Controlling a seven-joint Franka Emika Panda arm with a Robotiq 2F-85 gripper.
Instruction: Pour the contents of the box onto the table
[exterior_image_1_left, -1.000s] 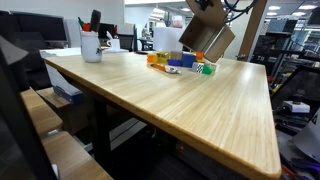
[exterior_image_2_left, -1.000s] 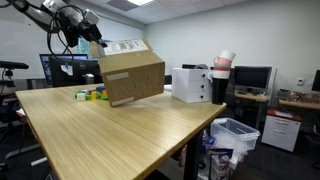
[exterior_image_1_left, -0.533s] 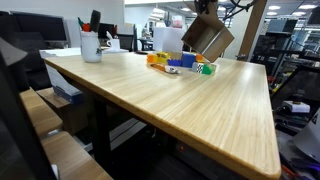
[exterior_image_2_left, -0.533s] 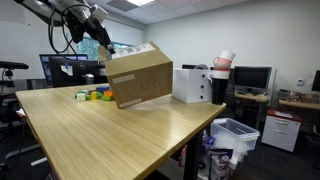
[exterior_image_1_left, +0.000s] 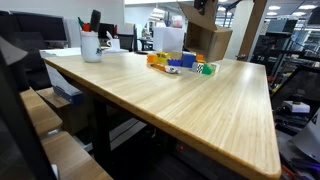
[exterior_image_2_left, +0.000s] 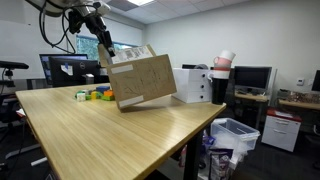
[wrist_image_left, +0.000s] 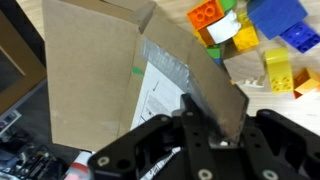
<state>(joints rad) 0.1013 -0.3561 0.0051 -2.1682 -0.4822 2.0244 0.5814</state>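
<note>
Box (exterior_image_2_left: 143, 80): plain brown cardboard, with a grey tape strip (wrist_image_left: 165, 62), a white label (wrist_image_left: 160, 98) with dark print and a small green mark (wrist_image_left: 137, 69). Blocks (wrist_image_left: 250, 35): yellow, blue, orange, green, white. Worktop (exterior_image_1_left: 190, 100): light bamboo with plank stripes. My pincer (wrist_image_left: 215, 125): black. Mug (exterior_image_1_left: 91, 47): white.

The room is an open office with white walls (exterior_image_2_left: 200, 40) and a white ceiling (exterior_image_2_left: 220, 8). In an exterior view a monitor (exterior_image_2_left: 250, 77) stands near a white set of drawers (exterior_image_2_left: 192, 84), with a bin (exterior_image_2_left: 236, 135) lined with a clear bag and a low cabinet (exterior_image_2_left: 282, 130) on the grey floor (exterior_image_2_left: 268, 166). In an exterior view a wooden pillar (exterior_image_1_left: 256, 30) stands at the back
</note>
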